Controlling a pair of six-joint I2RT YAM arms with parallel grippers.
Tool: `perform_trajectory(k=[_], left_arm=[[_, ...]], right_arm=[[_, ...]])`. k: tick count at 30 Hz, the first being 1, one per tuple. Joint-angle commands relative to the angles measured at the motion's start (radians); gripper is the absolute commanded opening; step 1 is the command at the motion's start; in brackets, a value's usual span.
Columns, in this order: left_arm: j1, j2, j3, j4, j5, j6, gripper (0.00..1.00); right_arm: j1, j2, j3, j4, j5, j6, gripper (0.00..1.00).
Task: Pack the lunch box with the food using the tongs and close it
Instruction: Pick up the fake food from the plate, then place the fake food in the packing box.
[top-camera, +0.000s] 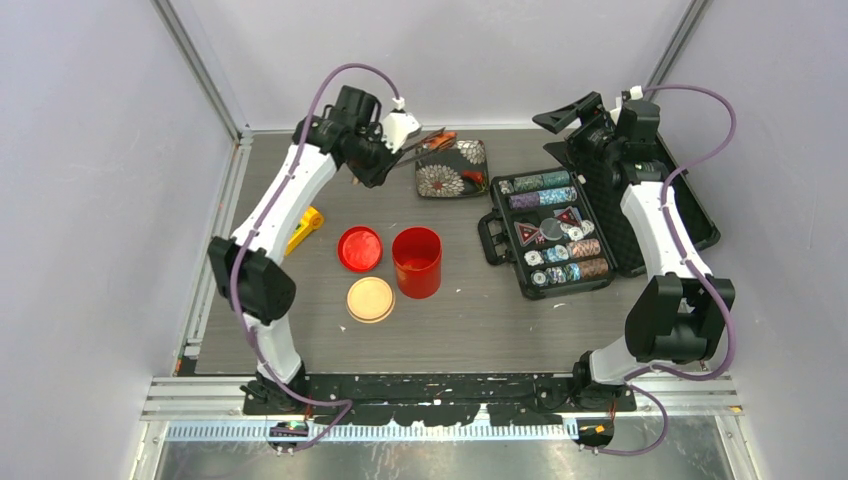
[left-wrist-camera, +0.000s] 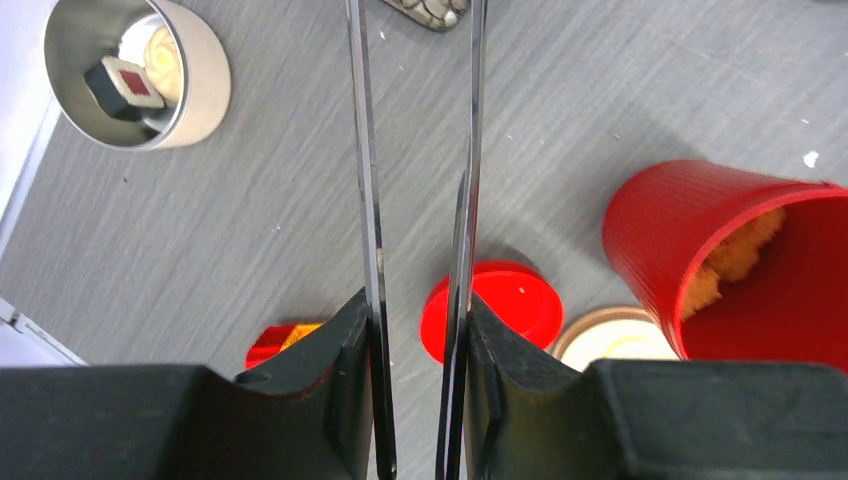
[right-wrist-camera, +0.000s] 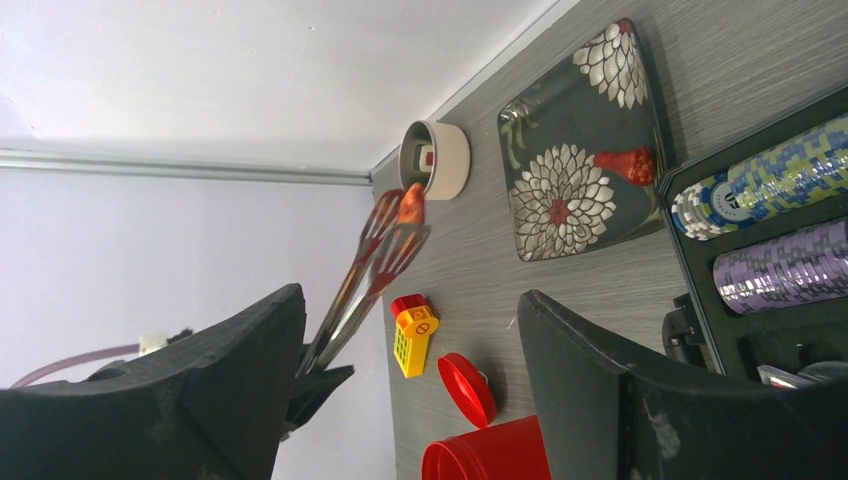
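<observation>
- The tongs (left-wrist-camera: 366, 190) pinch an orange food piece (right-wrist-camera: 411, 206) at the top view's upper middle.
- The left gripper (left-wrist-camera: 418, 322) is clamped on their arms.
- The open red canister (top-camera: 417, 263) stands centre frame.
- The right gripper (right-wrist-camera: 410, 300), upper right, gapes empty.

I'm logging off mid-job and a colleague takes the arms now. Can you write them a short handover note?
Left gripper: shut on the tongs, whose tips pinch an orange piece.
Right gripper: open, empty, raised near the poker-chip case.
Red canister: open, orange food inside. Red lid and beige lid lie beside it.
Cream tub: open, far left, holding two pieces.
Left to do: drop the held piece, fetch the red-orange piece from the plate, close both containers.
</observation>
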Motion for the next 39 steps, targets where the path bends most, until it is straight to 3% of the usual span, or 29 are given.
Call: perform_trajectory(k=[1,21,33,39], left_arm=[[0.016,-0.179,-0.111,0.034,0.077,-0.024,0.29],[0.03,-0.822,-0.603,-0.131,0.191,0.082,0.28],[0.03,-0.874,-0.694,-0.213,0.146,0.161,0.29],[0.03,-0.859,-0.703,-0.232,0.126,0.214,0.37]], right_arm=[[-0.004,-0.064,0.006,0.008,-0.016,-0.064,0.83],[-0.004,-0.097,-0.003,-0.084,-0.036,-0.221,0.83],[-0.004,-0.108,-0.02,-0.093,-0.045,-0.227,0.82],[-0.004,-0.119,-0.029,-0.106,-0.042,-0.25,0.83]])
